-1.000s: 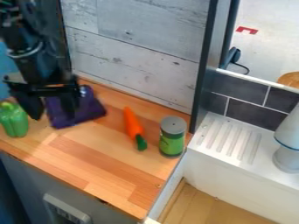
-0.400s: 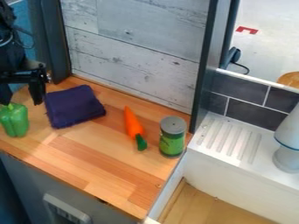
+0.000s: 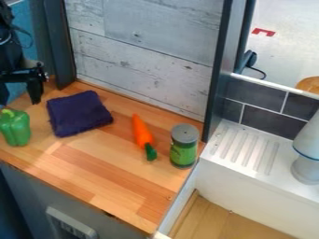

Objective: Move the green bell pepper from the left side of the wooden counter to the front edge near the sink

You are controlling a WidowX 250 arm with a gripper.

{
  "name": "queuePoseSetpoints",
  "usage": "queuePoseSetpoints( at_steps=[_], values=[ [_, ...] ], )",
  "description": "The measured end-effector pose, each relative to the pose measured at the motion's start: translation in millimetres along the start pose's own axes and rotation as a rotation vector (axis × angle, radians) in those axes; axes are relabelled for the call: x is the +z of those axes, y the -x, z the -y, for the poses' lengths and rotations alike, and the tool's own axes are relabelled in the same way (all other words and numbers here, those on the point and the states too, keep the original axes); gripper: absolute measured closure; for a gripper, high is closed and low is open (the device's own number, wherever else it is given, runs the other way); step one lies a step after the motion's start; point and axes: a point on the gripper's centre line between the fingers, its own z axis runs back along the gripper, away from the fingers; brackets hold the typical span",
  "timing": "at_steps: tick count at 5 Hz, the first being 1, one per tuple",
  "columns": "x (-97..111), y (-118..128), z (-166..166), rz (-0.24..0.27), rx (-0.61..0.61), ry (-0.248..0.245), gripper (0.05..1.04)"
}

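Grey-topped green can (image 3: 183,151) is standing upright beside orange toy carrot (image 3: 141,132); sideways bump could topple it. Shiny green bell pepper (image 3: 16,128) is sitting at left; low descent could knock it over. Folded dark-purple cloth (image 3: 79,113) is lying nearby; fingertip could snag it. Black two-finger gripper (image 3: 19,101) is hanging open, empty, behind pepper.

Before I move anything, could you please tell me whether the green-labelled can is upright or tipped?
Upright: the green-labelled can stands on the wooden counter, its grey top facing up.
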Motion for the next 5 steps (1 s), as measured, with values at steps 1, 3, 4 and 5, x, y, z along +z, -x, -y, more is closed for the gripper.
queuePoseSetpoints(
  at_steps=[1, 3, 4, 5],
  values=[
    [-7, -12, -6, -0.006, 0.007, -0.002, 0.087],
    [-13, -18, -16, -0.062, -0.026, -0.021, 0.087],
    [-15, -16, -18, -0.102, -0.055, -0.032, 0.087],
    [-19, -11, -18, -0.151, -0.07, -0.025, 0.087]
  ],
)
